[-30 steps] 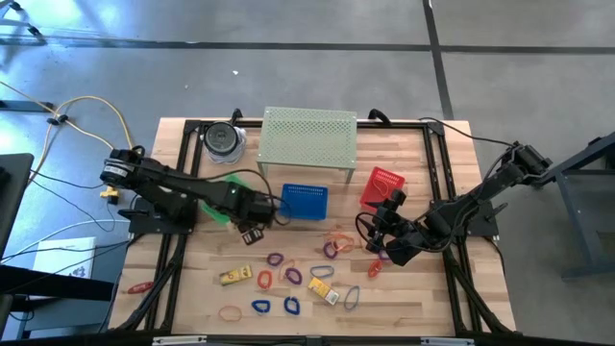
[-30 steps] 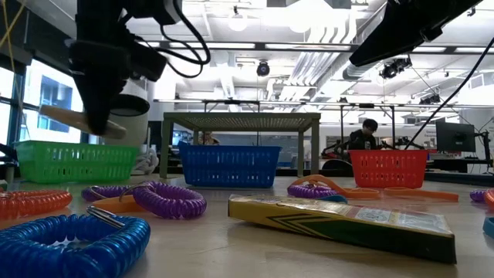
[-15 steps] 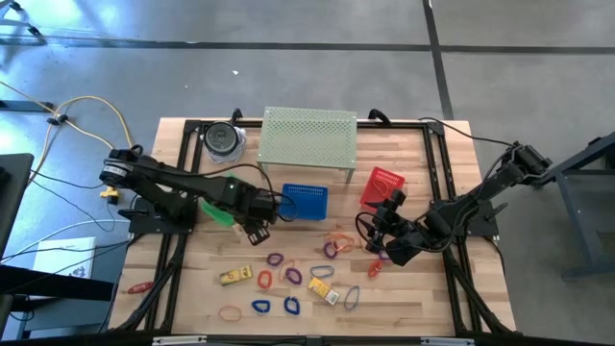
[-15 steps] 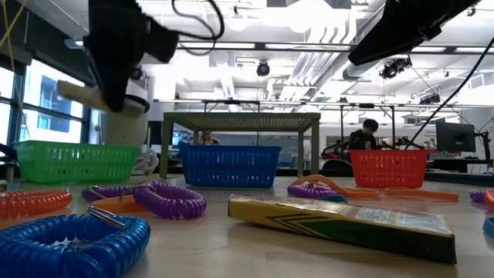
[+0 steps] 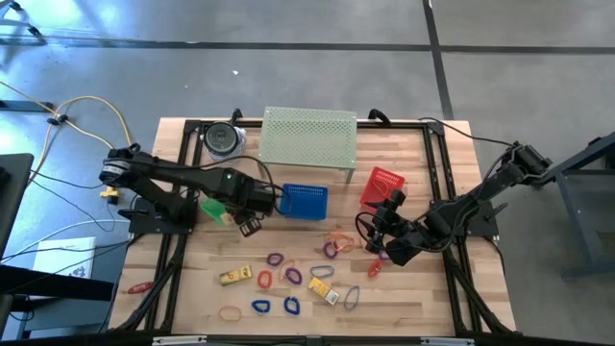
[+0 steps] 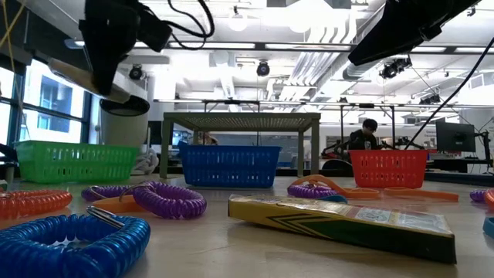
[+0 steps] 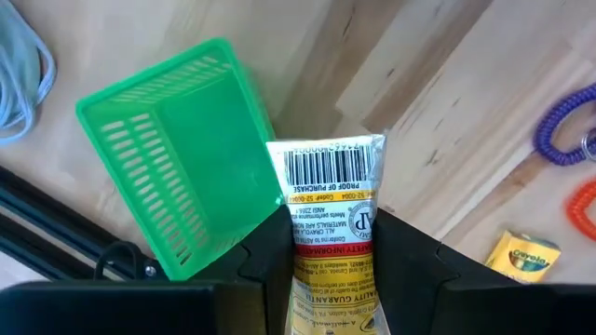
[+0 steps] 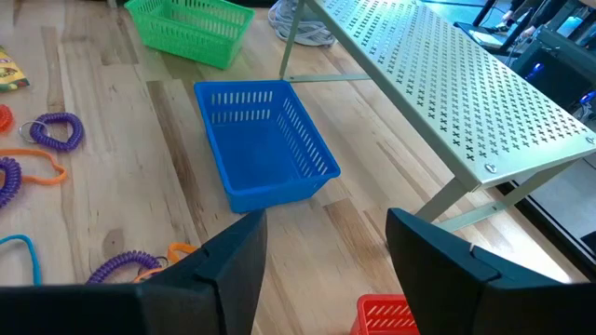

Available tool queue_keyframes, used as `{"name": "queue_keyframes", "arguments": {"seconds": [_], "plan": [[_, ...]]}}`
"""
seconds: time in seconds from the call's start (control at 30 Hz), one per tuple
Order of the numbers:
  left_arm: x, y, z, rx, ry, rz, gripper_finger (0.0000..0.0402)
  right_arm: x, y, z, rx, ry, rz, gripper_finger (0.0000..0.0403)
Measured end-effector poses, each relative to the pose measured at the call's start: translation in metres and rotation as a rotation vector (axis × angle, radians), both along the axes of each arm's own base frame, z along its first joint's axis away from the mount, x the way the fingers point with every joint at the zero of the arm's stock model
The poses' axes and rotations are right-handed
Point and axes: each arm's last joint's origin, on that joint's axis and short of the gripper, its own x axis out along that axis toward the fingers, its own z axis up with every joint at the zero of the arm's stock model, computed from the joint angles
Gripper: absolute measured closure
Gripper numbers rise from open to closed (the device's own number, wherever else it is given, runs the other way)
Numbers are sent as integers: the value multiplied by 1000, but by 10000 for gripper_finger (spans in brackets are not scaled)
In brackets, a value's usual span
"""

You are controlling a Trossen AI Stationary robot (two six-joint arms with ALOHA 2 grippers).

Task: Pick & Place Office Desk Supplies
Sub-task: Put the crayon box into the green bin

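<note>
My left gripper [image 5: 248, 225] hangs above the table beside the green basket [image 5: 213, 209], shut on a yellow crayon box [image 7: 330, 186]. The low view shows the same gripper [image 6: 114, 54] high up with the box [image 6: 83, 77] under it. My right gripper [image 5: 389, 246] waits open over the right half of the table, its fingers wide apart in the right wrist view [image 8: 321, 270]. On the near half of the wood lie purple, blue and orange coil loops [image 5: 275, 259], thin orange bands [image 5: 231, 312] and two more yellow boxes [image 5: 231, 277] [image 5: 323, 287]. My left gripper pinches the crayon box between its two fingers [image 7: 272, 244], one on each long side, coming from above and pointing down. The barcode end [image 7: 326, 160] sticks out past the fingertips, next to the green basket's rim [image 7: 244, 102]. The box is lifted clear and hangs tilted.
A blue basket [image 5: 306, 202] and a red basket [image 5: 381, 185] stand mid-table, with a perforated green shelf [image 5: 309, 137] on legs behind them and a coiled cable [image 5: 223, 139] at the far left. A black frame [image 5: 183, 173] edges the work area. A person sits in the room beyond [image 6: 364, 133].
My left gripper has risen with the crayon box and shifted a little toward the table's left and far edge, closer to the green basket. The box has stayed in the hold and been carried higher above the table.
</note>
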Motion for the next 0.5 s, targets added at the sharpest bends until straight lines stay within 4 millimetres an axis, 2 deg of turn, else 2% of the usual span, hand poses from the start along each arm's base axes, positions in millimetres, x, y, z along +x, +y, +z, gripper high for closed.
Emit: {"name": "queue_keyframes", "arguments": {"seconds": [0.23,0.5], "plan": [[-7,16,2,-11,59,48,282,0,0,0,0,0,0,192],[-17,13,4,-25,148,101,282,0,0,0,-7,0,1,192]]}}
